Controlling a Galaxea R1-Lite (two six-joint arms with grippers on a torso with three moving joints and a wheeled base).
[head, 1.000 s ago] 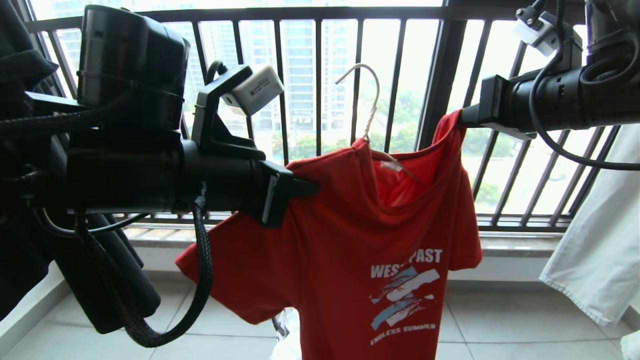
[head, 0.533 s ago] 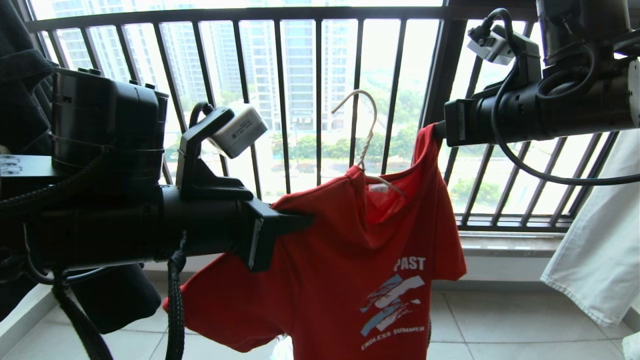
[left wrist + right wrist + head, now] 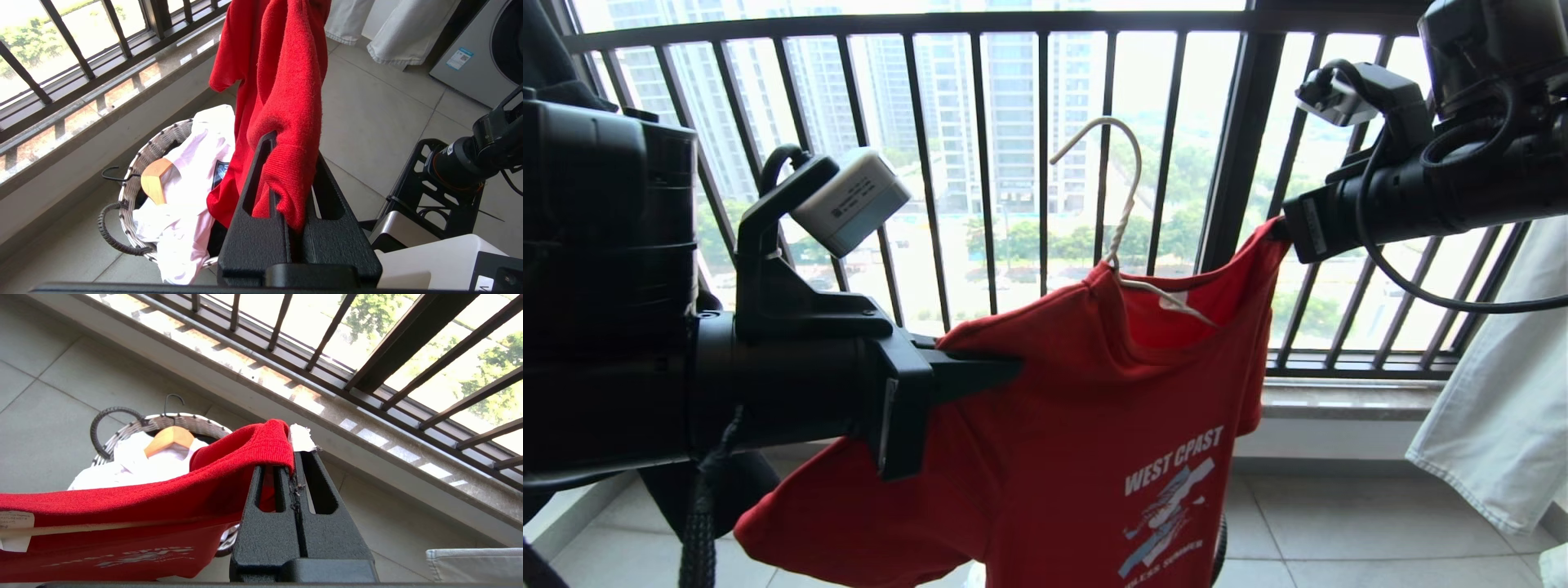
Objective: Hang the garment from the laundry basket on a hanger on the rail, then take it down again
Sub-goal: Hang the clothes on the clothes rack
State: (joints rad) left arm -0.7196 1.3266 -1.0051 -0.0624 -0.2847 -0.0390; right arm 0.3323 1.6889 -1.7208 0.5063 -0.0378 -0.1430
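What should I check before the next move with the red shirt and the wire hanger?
1. Left gripper shut on the garment: ok.
2. Right gripper shut on the collar edge: ok.
3. Hanger seated in the neck opening: one arm shows inside the collar, the other is hidden; cannot tell.
4. Hook free: ok, it stands in open air, on nothing.
5. Rail within reach: cannot tell, not in view.
6. Laundry basket under the shirt: ok.
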